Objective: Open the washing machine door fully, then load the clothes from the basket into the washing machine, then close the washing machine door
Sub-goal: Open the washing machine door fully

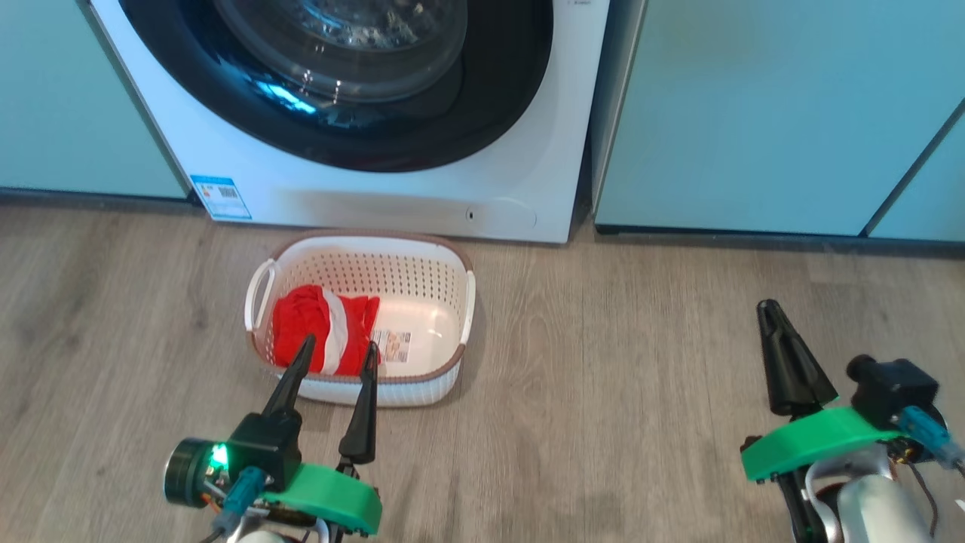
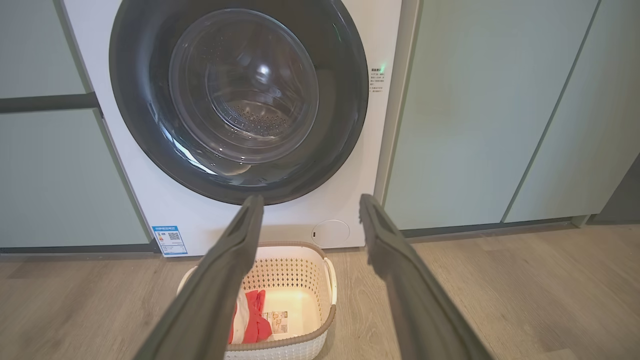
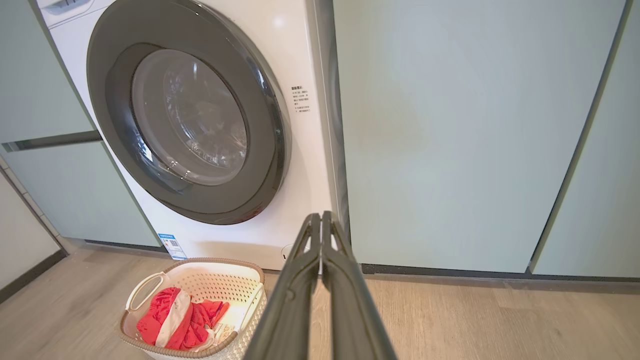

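Observation:
The white washing machine stands against the wall, and its round black-rimmed door sits shut against the front. On the floor before it rests the cream perforated basket holding red clothes with a white stripe. My left gripper hovers open just at the basket's near rim, its fingertips above the clothes. My right gripper is off to the right over bare floor, its two fingers pressed together with nothing between them.
Pale teal cabinet doors flank the washer on both sides. Wood-look floor stretches wide to the right of the basket. A blue energy sticker and a round filter cap mark the washer's lower front.

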`<state>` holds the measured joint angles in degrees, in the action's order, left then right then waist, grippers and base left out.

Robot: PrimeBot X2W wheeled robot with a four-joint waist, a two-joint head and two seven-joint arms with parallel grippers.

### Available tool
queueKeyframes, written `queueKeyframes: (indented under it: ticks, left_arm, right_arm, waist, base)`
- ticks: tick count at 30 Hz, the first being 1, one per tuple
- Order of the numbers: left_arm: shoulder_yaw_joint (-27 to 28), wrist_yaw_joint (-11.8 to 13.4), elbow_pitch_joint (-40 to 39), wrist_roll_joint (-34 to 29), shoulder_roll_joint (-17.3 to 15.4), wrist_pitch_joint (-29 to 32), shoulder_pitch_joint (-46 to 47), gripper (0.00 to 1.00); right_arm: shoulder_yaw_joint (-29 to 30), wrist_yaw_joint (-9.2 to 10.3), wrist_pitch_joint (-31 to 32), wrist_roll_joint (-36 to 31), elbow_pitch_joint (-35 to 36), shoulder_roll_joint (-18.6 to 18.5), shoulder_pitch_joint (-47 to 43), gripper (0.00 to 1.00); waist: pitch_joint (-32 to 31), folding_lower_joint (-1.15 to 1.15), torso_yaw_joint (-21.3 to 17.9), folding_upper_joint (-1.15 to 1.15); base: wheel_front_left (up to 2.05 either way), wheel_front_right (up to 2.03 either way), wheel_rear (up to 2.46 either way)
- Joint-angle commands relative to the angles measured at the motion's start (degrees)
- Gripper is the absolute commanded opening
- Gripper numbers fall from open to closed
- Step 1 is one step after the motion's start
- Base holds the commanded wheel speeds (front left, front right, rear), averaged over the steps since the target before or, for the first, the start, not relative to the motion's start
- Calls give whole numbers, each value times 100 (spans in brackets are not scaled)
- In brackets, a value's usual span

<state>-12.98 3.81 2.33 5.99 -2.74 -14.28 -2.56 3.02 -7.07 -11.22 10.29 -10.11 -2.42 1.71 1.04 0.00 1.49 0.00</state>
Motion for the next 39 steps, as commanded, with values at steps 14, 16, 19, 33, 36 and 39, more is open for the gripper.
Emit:
queueKeyframes:
  ticks: [14,16,19,33,36,39]
  left_arm:
    - [-96,66,-360,98,-14,-72,922,100]
    - [-159,77,-366,145,-14,-72,1045,100]
    - [-263,78,-394,216,-14,-72,1289,100]
    - [-603,242,-440,590,-14,-72,2042,100]
    - [-672,272,-465,673,-14,-72,2142,100]
    - [-742,287,-478,715,-14,-72,2157,100]
  right_arm:
    - [125,-42,283,625,175,-45,1865,0]
    - [217,-42,459,841,98,-45,2324,0]
    - [427,-42,837,1074,-34,-45,3107,0]
    - [1496,-42,2524,1938,-1548,-45,6625,0]
    - [1900,-42,2819,1945,-2207,-45,7491,0]
    - [2118,-42,3024,1857,-2716,-45,8048,0]
  waist:
    - [1316,0,435,0]
    - [1523,0,537,0]
    - [1874,0,715,0]
    - [2761,0,1346,0]
    - [2909,0,1466,0]
    - [2999,0,1535,0]
  base:
    - [0,0,0]
    - [0,0,0]
    - [0,0,0]
    - [0,0,0]
    - [0,0,0]
    - [0,0,0]
